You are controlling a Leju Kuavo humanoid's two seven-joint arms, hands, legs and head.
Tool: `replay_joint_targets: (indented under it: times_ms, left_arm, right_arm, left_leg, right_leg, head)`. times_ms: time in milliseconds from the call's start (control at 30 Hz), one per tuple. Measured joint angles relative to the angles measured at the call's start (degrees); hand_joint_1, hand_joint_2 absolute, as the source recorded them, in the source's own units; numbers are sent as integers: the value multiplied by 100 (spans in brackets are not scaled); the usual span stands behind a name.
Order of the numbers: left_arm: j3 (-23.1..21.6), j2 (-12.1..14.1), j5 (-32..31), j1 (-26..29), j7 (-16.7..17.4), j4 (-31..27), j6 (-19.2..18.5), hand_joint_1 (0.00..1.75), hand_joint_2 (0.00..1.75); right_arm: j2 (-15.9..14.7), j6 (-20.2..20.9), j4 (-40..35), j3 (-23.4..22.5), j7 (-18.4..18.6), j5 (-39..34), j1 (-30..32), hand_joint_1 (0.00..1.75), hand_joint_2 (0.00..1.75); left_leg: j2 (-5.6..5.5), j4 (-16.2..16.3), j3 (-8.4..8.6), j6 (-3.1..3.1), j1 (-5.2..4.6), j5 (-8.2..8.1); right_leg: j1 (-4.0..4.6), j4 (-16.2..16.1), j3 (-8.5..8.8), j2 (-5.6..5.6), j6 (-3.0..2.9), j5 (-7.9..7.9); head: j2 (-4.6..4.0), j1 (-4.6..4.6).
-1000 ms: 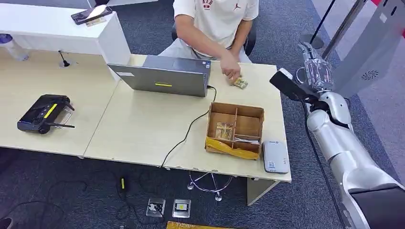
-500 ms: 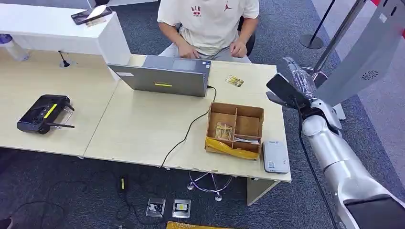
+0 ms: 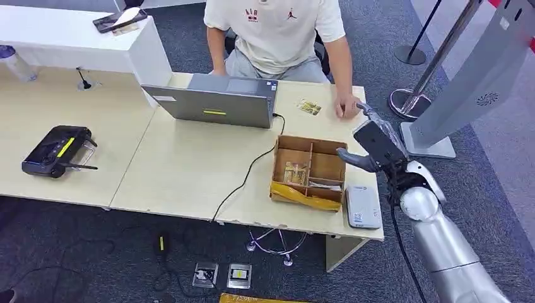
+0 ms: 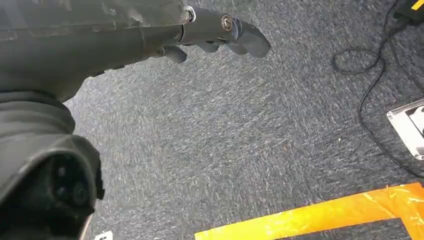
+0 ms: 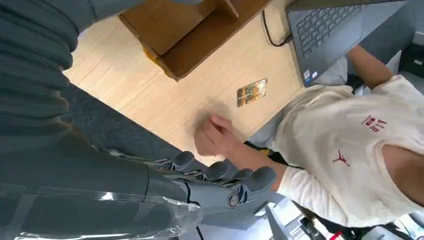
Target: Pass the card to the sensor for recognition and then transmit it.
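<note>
A small gold-patterned card [image 3: 310, 107] lies flat on the table's far right, behind the cardboard box [image 3: 328, 146]; the right wrist view shows the card [image 5: 251, 92] too. The white sensor [image 3: 363, 206] sits at the table's front right corner, beside the box. My right hand [image 3: 373, 140] hovers over the table's right edge, between box and card, holding nothing, fingers [image 5: 220, 175] stretched out together. A person's hand [image 3: 346, 107] rests on the table just right of the card. My left hand [image 4: 220, 32] hangs above the carpet, holding nothing.
A person sits behind the table at a grey laptop [image 3: 214, 101], whose black cable [image 3: 249, 170] runs to the front edge. A black controller [image 3: 57, 150] lies far left. The box holds cards in its dividers. A grey kiosk stand [image 3: 467, 69] rises at the right.
My right arm swung down and left from beside the kiosk to the table's right edge by the box. The person laid the card down, drew back, then set a hand near it.
</note>
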Motion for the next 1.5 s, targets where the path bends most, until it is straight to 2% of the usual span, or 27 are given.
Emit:
replay_joint_targets:
  times_ms: [267, 467, 800, 1033, 1333, 1500]
  left_arm:
    - [2, 2, 11, 2, 35, 0, -15, 0, 0]
    - [4, 0, 13, 1, 50, 0, 0, 0, 0]
    - [15, -7, 57, 0, 120, 0, -7, 0, 0]
    - [79, -11, 72, -2, 183, 0, -7, 0, 0]
    - [116, -17, 90, -2, 221, 0, 0, 0, 0]
    - [144, -24, 122, -2, 240, 0, 9, 0, 0]
  right_arm:
    - [-218, 293, -800, 7, 118, 199, 406, 0, 175]
    - [-352, 503, -1182, 81, 175, 1023, 488, 0, 175]
    - [-435, 811, -1696, 328, 540, 1895, 763, 0, 175]
    - [-433, 994, -1940, 509, 800, 2044, 986, 0, 175]
    - [-422, 1051, -2170, 730, 1231, 2195, 1226, 0, 175]
    - [-420, 852, -2205, 789, 1353, 2671, 1235, 0, 175]
  left_leg:
    - [3, 0, 0, -3, 0, -2]
    - [3, -1, -2, -3, 0, -2]
    - [3, -1, -3, -3, 0, -2]
    - [3, -1, -3, -3, 1, -2]
    - [3, -2, -4, -4, 0, -2]
    - [3, -2, -4, -4, 0, -2]
  right_leg:
    - [0, 0, -1, 3, 0, 0]
    - [0, 0, -1, 3, 0, 0]
    - [0, 0, -1, 3, 0, 0]
    - [0, 0, 0, 1, 0, 0]
    - [0, 0, -1, 1, 0, 0]
    - [0, 0, 0, 1, 0, 0]
  head:
    - [0, -2]
    - [0, -2]
    - [0, 0]
    - [0, 0]
    - [0, 0]
    - [0, 0]
